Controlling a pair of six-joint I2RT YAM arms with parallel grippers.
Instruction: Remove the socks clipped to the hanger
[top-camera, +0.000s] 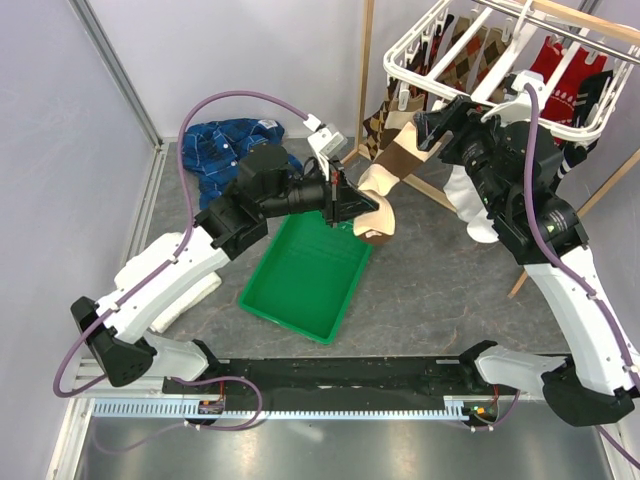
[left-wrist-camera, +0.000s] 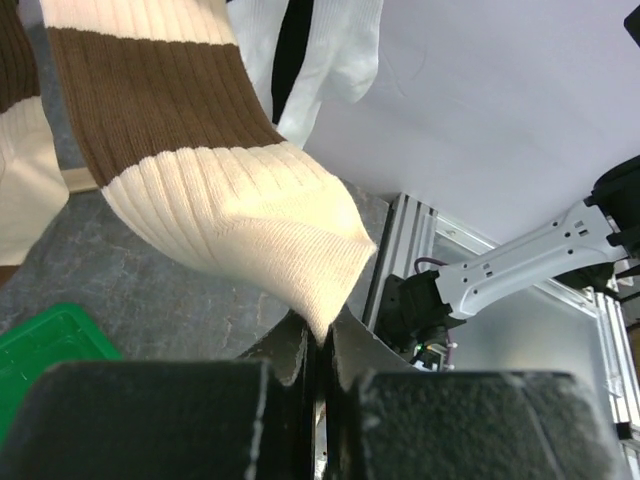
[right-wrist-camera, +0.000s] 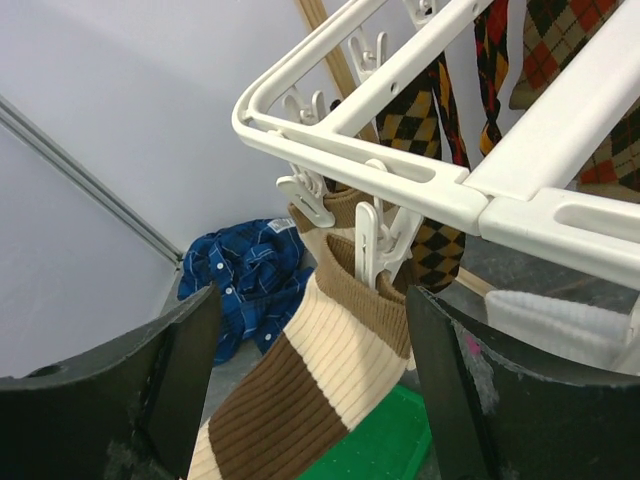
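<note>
Top external view: pinches foot of soft, light tan-and-brown sock (top-camera: 390, 170) in pressed-together left hand (top-camera: 352, 208), cuff clipped to hanger (top-camera: 420, 65) at one o'clock, right hand (right-wrist-camera: 310, 385) spread below clip (right-wrist-camera: 367, 240); best gripped near cuff.

The sock (left-wrist-camera: 220, 200) is thick ribbed knit, cream and brown, soft and matt. The argyle socks (right-wrist-camera: 435, 130) are a finer knit. The hanger (right-wrist-camera: 400, 170) and its clips (right-wrist-camera: 368, 240) are smooth white plastic with a slight gloss. The tray (top-camera: 300, 275) is shiny green plastic. The shirt (right-wrist-camera: 250, 275) is crumpled checked cloth. The pole (top-camera: 365, 60) is pale wood. The table (top-camera: 430, 300) is mottled grey, matt. The right gripper (right-wrist-camera: 312, 320) has matt black, scuffed fingers (right-wrist-camera: 470, 400).
</note>
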